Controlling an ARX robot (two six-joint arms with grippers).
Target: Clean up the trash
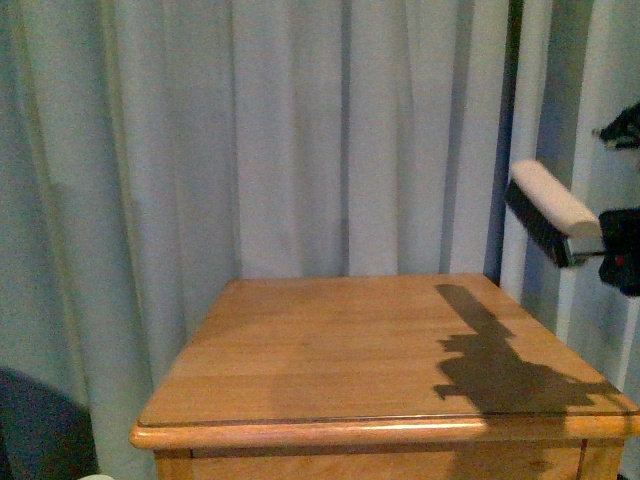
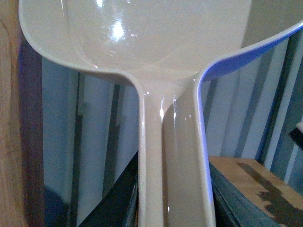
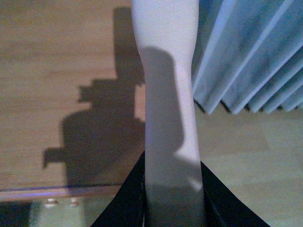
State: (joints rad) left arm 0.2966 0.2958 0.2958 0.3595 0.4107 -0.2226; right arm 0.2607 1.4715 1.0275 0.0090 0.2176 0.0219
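1. Checking the front view first: the bench (image 1: 350, 340) top is bare wood, and no trash shows on it. Judged from this, the sweep is either done or has nothing visible to work on. The right claw (image 1: 620, 250) sits at the right edge of the frame, above and beyond the bench's right side. It holds a brush (image 1: 550, 210) raised clear of the surface. The left arm is not in view. A curtain (image 1: 300, 130) hangs close behind the bench, and the arm's shadow (image 1: 510, 370) lies on the near right corner.
2. Left wrist view: the white dustpan (image 2: 142, 38) fills the frame, its handle running back into the left claw (image 2: 173, 208). The dark jaws flank the handle and appear clamped on it. The pan's inside looks empty, with glare only. A bench corner shows beyond, apart from the pan.
3. Right wrist view: the jaws are closed on the brush's pale handle, above the bench edge. No trash shows here. The curtain stands near the handle, so a wide swing may snag it.
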